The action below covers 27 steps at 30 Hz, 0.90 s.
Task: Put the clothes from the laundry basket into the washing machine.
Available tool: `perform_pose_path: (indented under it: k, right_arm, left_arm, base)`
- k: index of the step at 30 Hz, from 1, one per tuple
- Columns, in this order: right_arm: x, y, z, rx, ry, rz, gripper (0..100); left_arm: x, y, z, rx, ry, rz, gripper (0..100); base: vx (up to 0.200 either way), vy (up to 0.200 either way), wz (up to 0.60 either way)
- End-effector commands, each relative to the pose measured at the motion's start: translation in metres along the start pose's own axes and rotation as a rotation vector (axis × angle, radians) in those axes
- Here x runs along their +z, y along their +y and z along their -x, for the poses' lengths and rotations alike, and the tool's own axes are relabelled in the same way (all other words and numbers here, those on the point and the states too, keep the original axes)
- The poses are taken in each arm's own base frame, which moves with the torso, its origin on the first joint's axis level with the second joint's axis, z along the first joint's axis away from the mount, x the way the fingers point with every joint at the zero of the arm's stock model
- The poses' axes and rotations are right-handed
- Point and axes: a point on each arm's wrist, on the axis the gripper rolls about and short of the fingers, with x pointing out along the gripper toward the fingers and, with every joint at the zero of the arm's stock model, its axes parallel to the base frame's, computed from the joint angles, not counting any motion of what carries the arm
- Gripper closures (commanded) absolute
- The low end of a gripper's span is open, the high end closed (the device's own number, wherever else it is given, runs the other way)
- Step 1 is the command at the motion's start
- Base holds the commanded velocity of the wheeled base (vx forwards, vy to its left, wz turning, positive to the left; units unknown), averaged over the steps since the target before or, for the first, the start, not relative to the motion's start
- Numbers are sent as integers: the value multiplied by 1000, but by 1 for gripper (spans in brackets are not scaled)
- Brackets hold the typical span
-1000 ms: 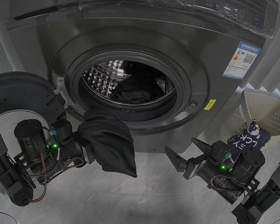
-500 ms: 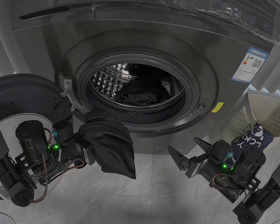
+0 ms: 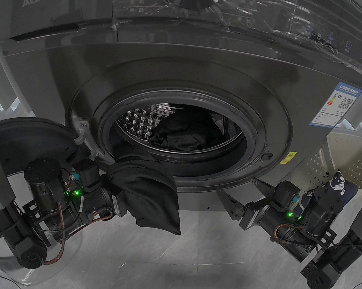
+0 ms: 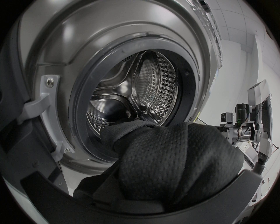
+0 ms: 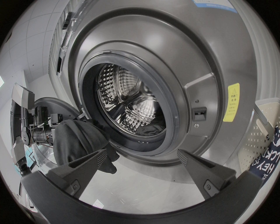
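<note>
Left gripper (image 3: pixel 115 199) low at L, beside open door (image 3: pixel 20 140) of washing machine (image 3: pixel 199 62), just below lip of round opening. Wrapped in black garment (image 3: pixel 149 191); spread or pressed together, can't tell, cloth over whole tip. Bunched thick over gripper, upper fold up against lower-L edge of door seal (image 3: pixel 104 116), loose end hanging free above grey floor (image 3: pixel 218 265). From L wrist cam: knit-textured cloth heaped close in fgd, one fold pointing twd opening.

Centre: drum (image 3: pixel 143 118), perforated steel, shiny. Inside already, second black garment (image 3: pixel 187 130), crumpled at bottom, twd R side. Apart from black garment on gripper, w/ seal and lip btw them.

R of opening: latch slot (image 3: pixel 267 155), yellow sticker (image 3: pixel 288 157) just beside it, blue-and-white label (image 3: pixel 340 106) higher up on front panel.

Next, right gripper (image 3: pixel 234 185), low in front of machine's lower-R front, approx level w/ L one. Jaws wide apart, nothing btw them, tips aimed twd machine front. Well apart from black garment.

Far R: laundry basket (image 3: pixel 354 151), cream, perforated walls, standing close beside machine. At its near edge, dark blue garment (image 3: pixel 343 188) w/ white lettering, draped, partly hidden behind R arm.
</note>
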Motion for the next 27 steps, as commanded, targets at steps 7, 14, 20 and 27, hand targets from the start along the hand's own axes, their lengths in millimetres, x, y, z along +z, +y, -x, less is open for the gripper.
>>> perform_pose_path:
  k: [7,14,20,27]
  right_arm:
    - [-1,0,0,2,2,0,0]
    - [-2,3,1,11,9,0,0]
    - [-8,3,8,15,47,2,0]
    - [-23,30,22,115,127,5,0]
  left_arm:
    - [2,-5,0,-17,-9,3,100]
    - [0,-5,-1,-16,-1,2,100]
    - [-1,-1,-4,-4,0,3,100]
    - [0,-2,-29,58,-47,-7,100]
  base:
    - [0,-171,0]
    - [0,0,0]
    - [0,0,0]
    - [0,0,0]
